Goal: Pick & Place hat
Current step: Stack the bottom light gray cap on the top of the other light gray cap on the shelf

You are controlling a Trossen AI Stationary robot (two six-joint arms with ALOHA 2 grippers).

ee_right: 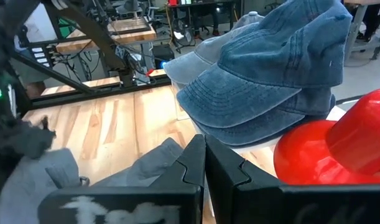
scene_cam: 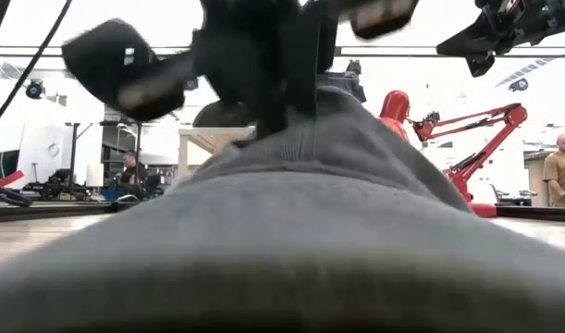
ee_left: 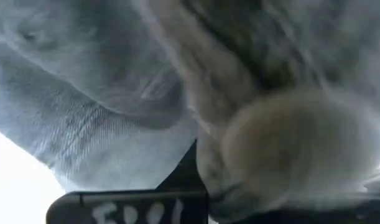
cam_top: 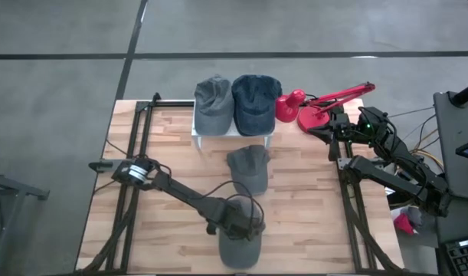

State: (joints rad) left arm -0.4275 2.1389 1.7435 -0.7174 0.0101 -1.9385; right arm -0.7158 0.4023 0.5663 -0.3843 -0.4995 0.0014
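Observation:
A grey hat [cam_top: 240,249] lies on the table by its near edge and fills the low view [scene_cam: 291,240]. My left gripper [cam_top: 237,222] stands on its crown, shut on the cloth. A second grey hat [cam_top: 249,169] rests flat on the middle of the table. On a white stand [cam_top: 207,134] at the far side sit a grey hat [cam_top: 212,103] and a stack of two blue hats [cam_top: 255,103]. My right gripper [cam_top: 328,129] hovers shut at the far right, beside a red lamp [cam_top: 310,107], touching nothing. My left gripper comes from above, pointing down, onto the top of the grey hat's crown [scene_cam: 296,139]. The cloth is bunched up into a ridge between the fingers. The left wrist view shows only folded grey cloth [ee_left: 115,124] against one finger [ee_left: 127,208]. The hat's body rests on the table.
The red lamp's arm [scene_cam: 467,125] stretches along the far right of the table. Black rails [cam_top: 134,153] run along the left and right sides. Bare wood [cam_top: 172,176] lies left of the middle hat. People show in the room beyond, one at the right [scene_cam: 561,171].

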